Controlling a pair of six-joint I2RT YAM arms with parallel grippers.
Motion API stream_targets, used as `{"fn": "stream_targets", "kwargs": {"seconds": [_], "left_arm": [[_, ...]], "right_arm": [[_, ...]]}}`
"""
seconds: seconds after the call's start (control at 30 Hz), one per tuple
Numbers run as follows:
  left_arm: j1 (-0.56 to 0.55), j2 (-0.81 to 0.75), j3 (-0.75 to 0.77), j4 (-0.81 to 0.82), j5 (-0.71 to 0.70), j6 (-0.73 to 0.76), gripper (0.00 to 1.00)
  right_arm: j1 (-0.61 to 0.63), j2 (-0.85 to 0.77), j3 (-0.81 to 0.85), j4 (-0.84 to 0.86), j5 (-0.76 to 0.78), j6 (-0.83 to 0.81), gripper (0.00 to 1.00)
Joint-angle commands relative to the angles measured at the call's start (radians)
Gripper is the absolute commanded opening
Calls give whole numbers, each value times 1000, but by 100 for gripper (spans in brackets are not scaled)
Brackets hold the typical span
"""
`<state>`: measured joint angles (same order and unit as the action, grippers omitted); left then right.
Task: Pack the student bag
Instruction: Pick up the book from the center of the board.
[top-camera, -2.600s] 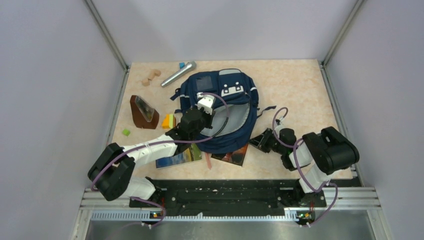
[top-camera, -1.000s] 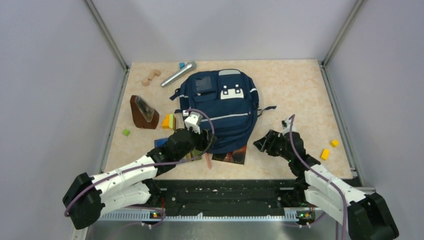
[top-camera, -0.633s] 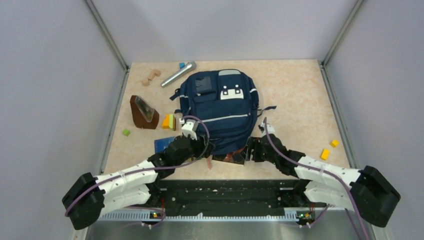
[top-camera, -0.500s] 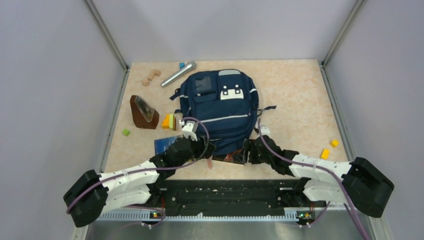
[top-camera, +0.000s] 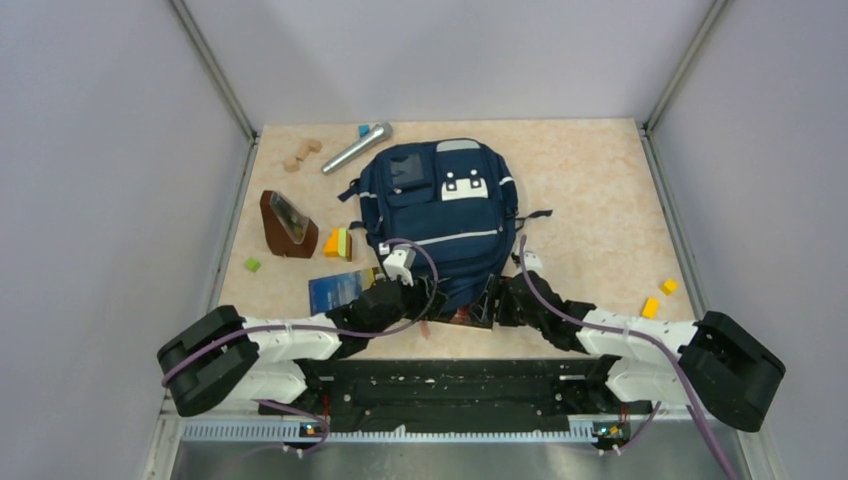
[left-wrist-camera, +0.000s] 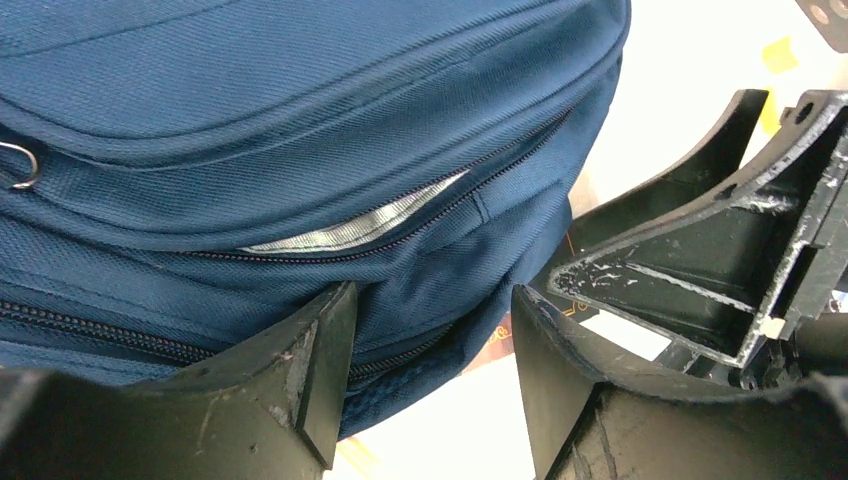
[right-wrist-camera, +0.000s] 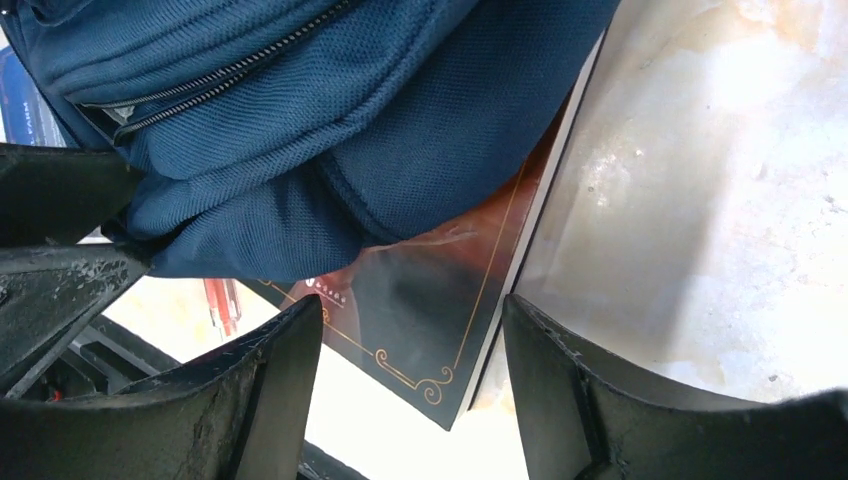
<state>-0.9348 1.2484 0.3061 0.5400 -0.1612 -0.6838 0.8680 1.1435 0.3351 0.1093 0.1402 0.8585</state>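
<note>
Your left gripper (left-wrist-camera: 430, 300) and right gripper (right-wrist-camera: 412, 318) both spread-jawed at bag's (top-camera: 440, 205) near end, right one over book (right-wrist-camera: 455, 295).

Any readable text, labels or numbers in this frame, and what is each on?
"FARM": on the blue book, at the left edge of the right wrist view; the rest is cut off.
Small white print on the dark red book: too small to read.
White patch on the student bag: nothing legible.

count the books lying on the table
2: a blue-covered book left of the navy-blue fabric backpack's near end, and a dark red gold-bordered book pinned under that end. The backpack may hide more.
</note>
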Motion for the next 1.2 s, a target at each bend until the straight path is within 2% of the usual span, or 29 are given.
{"fn": "stream_targets", "kwargs": {"seconds": [0.0,0.07,0.2,0.33,0.5,0.67,0.87,1.17], "left_arm": [[-88,-27,-7,-82,0,-10,63],[-131,-59,10,-143,-29,5,63],[-242,-104,64,-270,-130,25,63],[-317,-95,85,-284,-151,-14,63],[-338,1,67,-184,-119,-75,63],[-341,81,91,-147,-131,-81,57],[-341,148,98,-156,-215,-106,41],[-340,233,87,-87,-184,-122,20]], "right_arm": [[11,-36,-39,121,18,20,65],[11,-24,-29,117,39,22,62],[11,5,5,33,120,16,45],[11,-33,-1,-7,170,24,31],[11,-161,-86,97,125,66,30],[11,-219,-106,115,85,97,30],[11,-216,-129,197,15,135,30],[11,-209,-224,365,-31,237,29]]}}
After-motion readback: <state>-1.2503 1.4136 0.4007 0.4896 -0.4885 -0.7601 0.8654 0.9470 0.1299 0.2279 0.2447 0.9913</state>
